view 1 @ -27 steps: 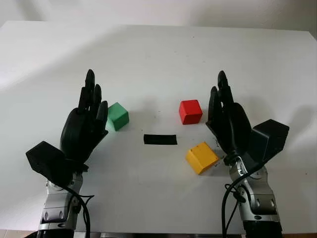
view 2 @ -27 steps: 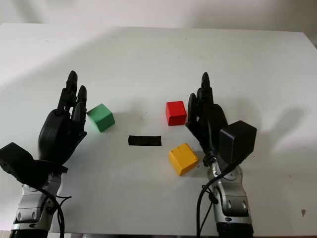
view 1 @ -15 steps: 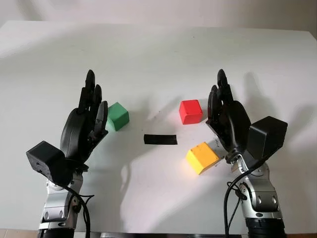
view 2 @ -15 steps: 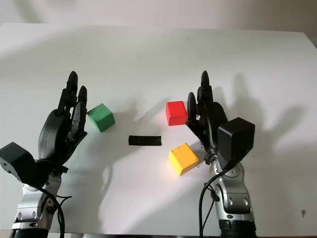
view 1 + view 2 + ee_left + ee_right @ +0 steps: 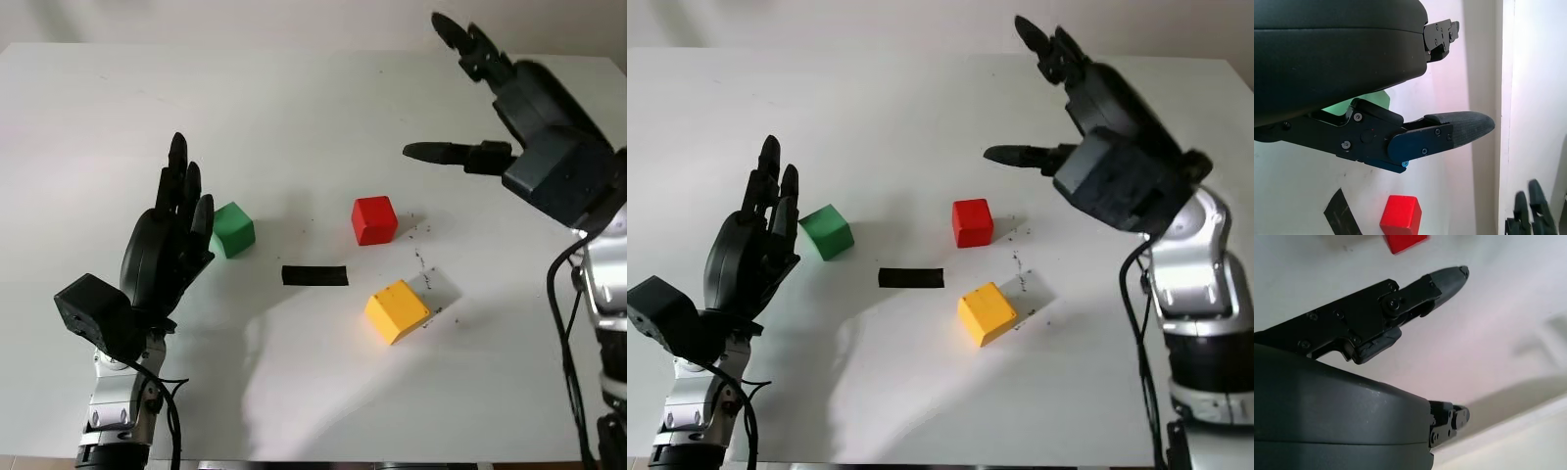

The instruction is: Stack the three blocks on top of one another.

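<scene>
Three blocks stand apart on the white table (image 5: 313, 98). The green block (image 5: 233, 229) is left of centre, the red block (image 5: 374, 219) right of centre, and the yellow block (image 5: 397, 311) nearer the front. My left hand (image 5: 174, 235) is open just left of the green block, fingers pointing away from me. My right hand (image 5: 490, 108) is open and raised high above the table, up and to the right of the red block. In the left wrist view the red block (image 5: 1400, 221) shows past the hand; in the right wrist view the red block (image 5: 1404, 242) sits at the edge.
A short strip of black tape (image 5: 314, 275) lies on the table between the green and yellow blocks. Small dark specks (image 5: 421, 259) dot the surface near the yellow block. The table's far edge (image 5: 294, 47) meets a pale wall.
My right hand has lifted from beside the yellow and red blocks, rising up and toward the far right. The left hand and all three blocks stay where they were.
</scene>
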Controlling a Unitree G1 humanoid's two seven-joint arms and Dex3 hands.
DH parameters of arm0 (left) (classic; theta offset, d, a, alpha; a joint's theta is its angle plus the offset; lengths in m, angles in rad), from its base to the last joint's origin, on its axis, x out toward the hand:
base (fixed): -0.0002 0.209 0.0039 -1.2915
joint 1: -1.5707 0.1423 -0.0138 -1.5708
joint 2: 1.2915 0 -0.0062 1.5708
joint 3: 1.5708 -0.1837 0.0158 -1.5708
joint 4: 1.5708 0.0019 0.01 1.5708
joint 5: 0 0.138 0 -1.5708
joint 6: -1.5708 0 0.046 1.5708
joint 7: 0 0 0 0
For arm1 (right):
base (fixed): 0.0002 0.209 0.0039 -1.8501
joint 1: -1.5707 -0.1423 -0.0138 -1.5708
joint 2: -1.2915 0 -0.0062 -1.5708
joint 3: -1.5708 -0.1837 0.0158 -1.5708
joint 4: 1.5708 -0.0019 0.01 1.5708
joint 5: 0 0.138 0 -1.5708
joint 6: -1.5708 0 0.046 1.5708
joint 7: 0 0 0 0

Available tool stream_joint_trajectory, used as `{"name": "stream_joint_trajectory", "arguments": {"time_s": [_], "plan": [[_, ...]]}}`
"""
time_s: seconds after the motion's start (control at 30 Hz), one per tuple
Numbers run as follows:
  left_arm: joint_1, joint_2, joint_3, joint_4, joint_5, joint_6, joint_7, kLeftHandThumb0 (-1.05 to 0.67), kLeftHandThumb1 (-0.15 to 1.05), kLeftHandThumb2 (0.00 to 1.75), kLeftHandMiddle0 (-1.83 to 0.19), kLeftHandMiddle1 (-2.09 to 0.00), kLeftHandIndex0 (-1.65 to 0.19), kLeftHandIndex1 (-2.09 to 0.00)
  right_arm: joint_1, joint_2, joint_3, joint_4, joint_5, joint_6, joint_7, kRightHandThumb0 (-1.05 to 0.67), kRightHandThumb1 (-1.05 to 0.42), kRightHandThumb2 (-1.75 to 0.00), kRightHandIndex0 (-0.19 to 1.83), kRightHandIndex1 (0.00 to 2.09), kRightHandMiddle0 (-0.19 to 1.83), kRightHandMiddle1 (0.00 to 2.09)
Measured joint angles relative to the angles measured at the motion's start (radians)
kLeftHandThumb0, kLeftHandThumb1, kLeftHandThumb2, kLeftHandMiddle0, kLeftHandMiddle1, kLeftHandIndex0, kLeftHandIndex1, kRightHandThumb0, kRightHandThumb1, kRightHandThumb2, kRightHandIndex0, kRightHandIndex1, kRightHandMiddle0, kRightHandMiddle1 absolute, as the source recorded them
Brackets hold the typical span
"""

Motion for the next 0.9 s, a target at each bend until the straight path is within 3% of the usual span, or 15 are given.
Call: {"name": "stream_joint_trajectory", "arguments": {"time_s": [0.3,0.5,0.9], "plan": [[-0.005,-0.005,-0.001,0.000,0.000,0.009,0.007,-0.70,1.05,0.59,0.19,0.00,0.19,0.00,-0.101,-0.035,0.168,0.169,-0.154,-0.152,0.105,-0.74,-0.81,-0.06,-0.02,0.06,0.24,0.06],[-0.005,-0.004,0.000,0.000,-0.001,0.013,0.007,-0.71,1.05,0.57,0.19,0.00,0.19,0.00,-0.092,-0.035,0.194,0.171,-0.175,-0.195,0.146,-0.69,-0.82,-0.06,-0.04,0.04,0.24,0.06],[-0.005,-0.004,0.000,-0.014,-0.002,0.028,0.008,-0.72,1.05,0.55,0.19,0.00,0.19,0.00,-0.043,-0.042,0.243,0.186,-0.277,-0.282,0.135,-0.75,-0.88,-0.07,-0.02,0.06,0.30,0.08]]}}
